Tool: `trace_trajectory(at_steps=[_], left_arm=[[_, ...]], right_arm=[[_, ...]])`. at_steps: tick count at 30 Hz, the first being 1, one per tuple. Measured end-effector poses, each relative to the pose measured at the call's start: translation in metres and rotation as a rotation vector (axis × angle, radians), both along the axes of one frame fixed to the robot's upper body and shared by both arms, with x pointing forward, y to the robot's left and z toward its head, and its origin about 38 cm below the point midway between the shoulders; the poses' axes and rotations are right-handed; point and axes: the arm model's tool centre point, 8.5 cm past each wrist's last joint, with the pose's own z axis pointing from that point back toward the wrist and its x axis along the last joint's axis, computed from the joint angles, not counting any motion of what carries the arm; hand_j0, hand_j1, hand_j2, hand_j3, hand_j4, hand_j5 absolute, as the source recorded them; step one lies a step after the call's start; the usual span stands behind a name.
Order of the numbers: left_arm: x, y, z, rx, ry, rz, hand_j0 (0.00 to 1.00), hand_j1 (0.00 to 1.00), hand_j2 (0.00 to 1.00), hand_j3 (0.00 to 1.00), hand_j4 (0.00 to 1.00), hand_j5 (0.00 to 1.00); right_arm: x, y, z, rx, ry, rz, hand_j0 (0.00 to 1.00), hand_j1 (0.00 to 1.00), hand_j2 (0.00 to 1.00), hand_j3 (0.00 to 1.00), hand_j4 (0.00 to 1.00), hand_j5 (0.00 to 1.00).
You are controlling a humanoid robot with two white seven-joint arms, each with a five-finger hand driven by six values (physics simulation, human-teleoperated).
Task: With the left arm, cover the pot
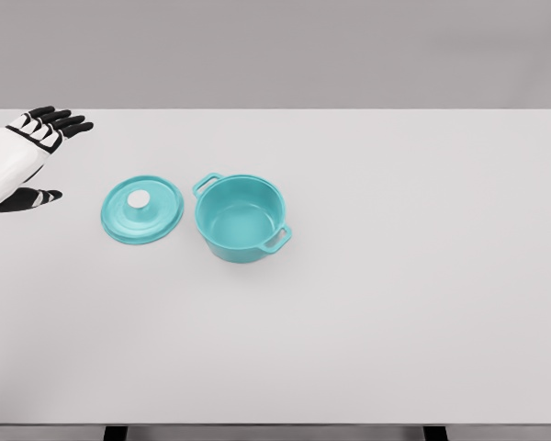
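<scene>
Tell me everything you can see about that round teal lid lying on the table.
The lid is a round, teal disc with a raised rim and a small white knob at its centre, and it looks smooth like enamel or plastic. It lies flat, knob up, on the white table, just left of the open teal pot, close to it. The left hand is apart from it, fingers spread.

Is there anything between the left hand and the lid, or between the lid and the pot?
Nothing visible. The left hand, fingers open, is left of the teal lid with only bare table between. The lid lies flat beside the open teal pot, on its left.
</scene>
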Motion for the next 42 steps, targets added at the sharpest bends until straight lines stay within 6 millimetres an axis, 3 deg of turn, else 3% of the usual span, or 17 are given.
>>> trace_trajectory(at_steps=[11, 15, 17, 19, 23, 30, 34, 42], left_arm=[[0.005, -0.004, -0.001, 0.010, 0.015, -0.012, 1.00, 1.00, 1.00, 1.00, 1.00, 1.00], [0.031, -0.013, 0.020, 0.037, 0.005, -0.033, 1.00, 1.00, 1.00, 1.00, 1.00, 1.00], [0.042, -0.016, 0.013, 0.034, 0.044, -0.042, 0.91, 0.91, 0.91, 0.91, 0.91, 0.91], [0.048, -0.019, 0.002, 0.025, 0.089, -0.053, 0.91, 0.91, 0.91, 0.91, 0.91, 0.91], [0.063, -0.026, 0.001, 0.005, 0.156, -0.099, 0.91, 0.91, 0.91, 0.91, 0.91, 0.91], [0.052, -0.029, -0.037, -0.008, 0.315, -0.144, 0.87, 0.87, 0.87, 0.87, 0.87, 0.87], [0.050, -0.031, -0.044, -0.008, 0.339, -0.151, 0.80, 0.80, 0.80, 0.80, 0.80, 0.80], [0.050, -0.034, -0.049, -0.010, 0.353, -0.156, 0.79, 0.79, 0.79, 0.79, 0.79, 0.79]], right_arm=[[0.000, 0.000, 0.000, 0.000, 0.000, 0.000, 1.00, 1.00, 1.00, 1.00, 1.00, 1.00], [0.000, 0.000, 0.000, 0.000, 0.000, 0.000, 1.00, 1.00, 1.00, 1.00, 1.00, 1.00], [0.000, 0.000, 0.000, 0.000, 0.000, 0.000, 1.00, 1.00, 1.00, 1.00, 1.00, 1.00], [0.000, 0.000, 0.000, 0.000, 0.000, 0.000, 1.00, 1.00, 1.00, 1.00, 1.00, 1.00], [0.000, 0.000, 0.000, 0.000, 0.000, 0.000, 1.00, 1.00, 1.00, 1.00, 1.00, 1.00], [0.000, 0.000, 0.000, 0.000, 0.000, 0.000, 1.00, 1.00, 1.00, 1.00, 1.00, 1.00], [0.000, 0.000, 0.000, 0.000, 0.000, 0.000, 1.00, 1.00, 1.00, 1.00, 1.00, 1.00], [0.000, 0.000, 0.000, 0.000, 0.000, 0.000, 1.00, 1.00, 1.00, 1.00, 1.00, 1.00]])
